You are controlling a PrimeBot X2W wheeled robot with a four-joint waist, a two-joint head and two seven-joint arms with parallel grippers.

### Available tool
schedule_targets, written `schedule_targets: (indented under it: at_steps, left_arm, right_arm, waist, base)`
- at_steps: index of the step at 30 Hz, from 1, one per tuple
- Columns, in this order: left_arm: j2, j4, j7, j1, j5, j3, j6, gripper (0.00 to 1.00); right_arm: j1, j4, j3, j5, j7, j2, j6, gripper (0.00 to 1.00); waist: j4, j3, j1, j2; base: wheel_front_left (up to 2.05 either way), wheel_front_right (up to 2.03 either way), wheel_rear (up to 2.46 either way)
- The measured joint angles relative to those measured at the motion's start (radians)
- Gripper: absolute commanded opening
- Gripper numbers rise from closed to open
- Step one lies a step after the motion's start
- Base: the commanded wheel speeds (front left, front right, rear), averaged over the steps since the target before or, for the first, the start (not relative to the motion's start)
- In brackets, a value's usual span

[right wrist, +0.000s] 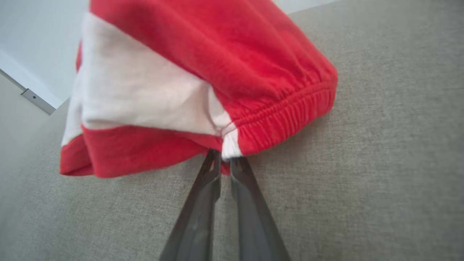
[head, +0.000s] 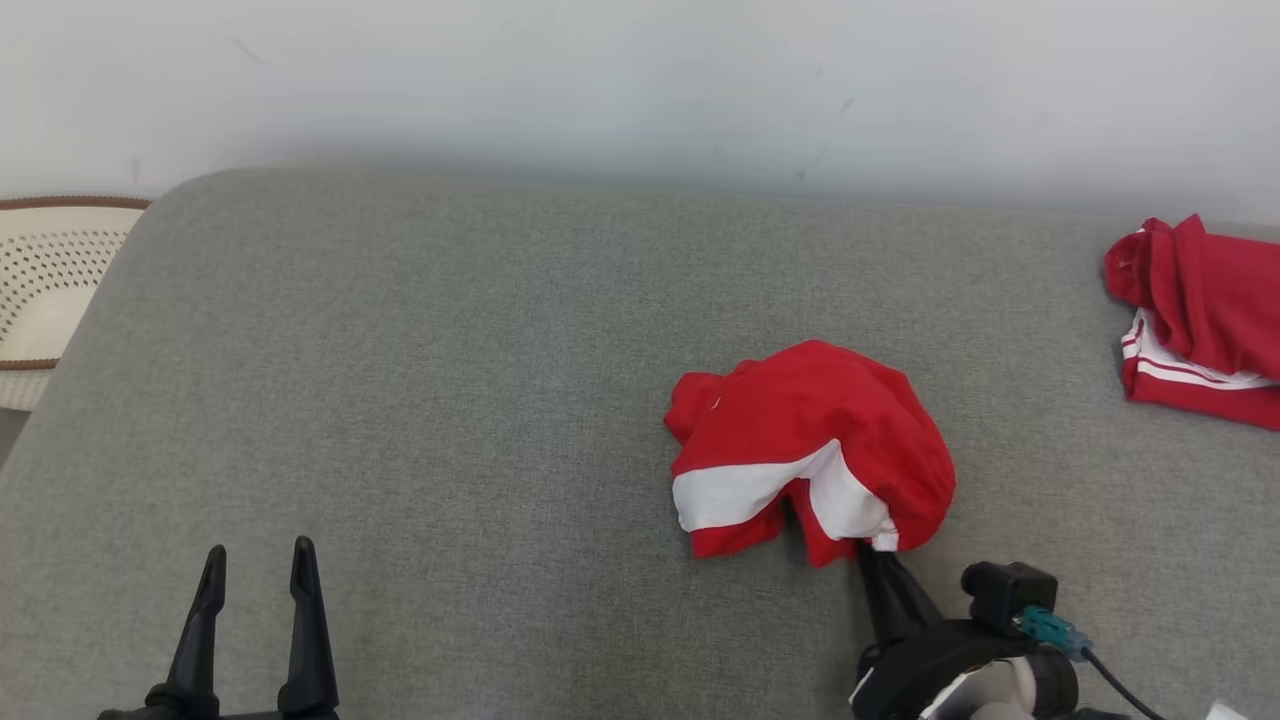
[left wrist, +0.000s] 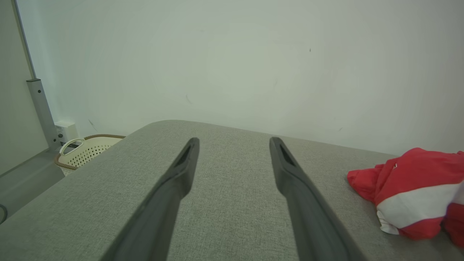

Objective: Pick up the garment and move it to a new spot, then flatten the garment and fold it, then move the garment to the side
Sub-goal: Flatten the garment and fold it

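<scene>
The garment [head: 810, 445] is a red piece with a white band, bunched in a heap on the grey cushion [head: 450, 400], right of centre. My right gripper [head: 868, 548] reaches up from the lower right and is shut on the garment's near edge, at the elastic waistband [right wrist: 282, 116]; in the right wrist view the fingertips [right wrist: 214, 161] pinch the cloth where red meets white. My left gripper [head: 258, 565] stands open at the lower left, well apart from the garment [left wrist: 409, 192], with nothing between its fingers [left wrist: 181, 170].
A second red and white garment [head: 1195, 320] lies folded at the cushion's far right edge. A cream perforated laundry basket [head: 45, 290] stands beyond the cushion's left end. A pale wall [head: 640, 80] runs behind the cushion.
</scene>
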Motion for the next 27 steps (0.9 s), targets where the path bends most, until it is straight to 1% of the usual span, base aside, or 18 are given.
schedule_targets:
  at_steps: [3, 11, 14, 17, 18, 19, 20, 23, 27]
  left_arm:
    - [-0.001, 0.004, 0.000, 0.001, 0.000, -0.002, 0.003, 1.00]
    - [-0.002, 0.019, 0.000, 0.005, -0.021, -0.022, 0.013, 1.00]
    - [-0.002, 0.021, 0.000, 0.006, -0.024, -0.026, 0.015, 1.00]
    - [-0.002, 0.023, 0.000, 0.006, -0.024, -0.032, 0.019, 1.00]
    - [-0.003, 0.024, 0.000, 0.006, -0.026, -0.035, 0.021, 1.00]
    - [-0.002, 0.026, 0.000, 0.006, -0.027, -0.036, 0.021, 1.00]
    - [-0.002, 0.028, 0.000, 0.006, -0.027, -0.038, 0.021, 1.00]
    - [-0.003, 0.034, 0.000, 0.006, -0.029, -0.044, 0.021, 1.00]
    - [-0.002, 0.039, 0.000, 0.009, -0.030, -0.047, 0.020, 1.00]
  right_arm:
    - [0.008, -0.020, -0.026, -0.030, 0.000, -0.025, 0.000, 0.00]
    - [0.048, -0.103, -0.115, -0.093, 0.000, -0.137, 0.000, 0.00]
    - [0.062, -0.142, -0.127, -0.107, 0.009, -0.158, 0.000, 0.00]
    - [0.082, -0.166, -0.126, -0.114, 0.057, -0.170, 0.000, 0.00]
    - [0.088, -0.170, -0.119, -0.112, 0.082, -0.171, 0.000, 0.34]
    - [0.096, -0.176, -0.115, -0.109, 0.095, -0.171, 0.000, 0.71]
    - [0.103, -0.184, -0.114, -0.104, 0.100, -0.171, 0.000, 1.00]
    - [0.115, -0.212, -0.111, -0.094, 0.117, -0.180, 0.000, 1.00]
    - [0.161, -0.268, -0.138, -0.096, 0.108, -0.188, 0.000, 1.00]
  waist:
    - [-0.012, -0.005, 0.0000, 0.0000]
    - [-0.051, -0.015, 0.0000, 0.0000]
    - [-0.064, -0.016, -0.0001, 0.0000]
    - [-0.072, -0.017, 0.0000, 0.0000]
    - [-0.073, -0.017, 0.0000, 0.0000]
    - [-0.074, -0.018, 0.0000, 0.0000]
    - [-0.074, -0.018, 0.0000, 0.0000]
    - [-0.073, -0.020, 0.0000, 0.0000]
    - [-0.068, -0.025, 0.0000, 0.0000]
  base:
    - [0.00, 0.00, 0.00]
    - [0.00, 0.00, 0.00]
    - [0.00, 0.00, 0.00]
    - [0.00, 0.00, 0.00]
    - [0.00, 0.00, 0.00]
    - [0.00, 0.00, 0.00]
    - [0.00, 0.00, 0.00]
    - [0.00, 0.00, 0.00]
    - [0.00, 0.00, 0.00]
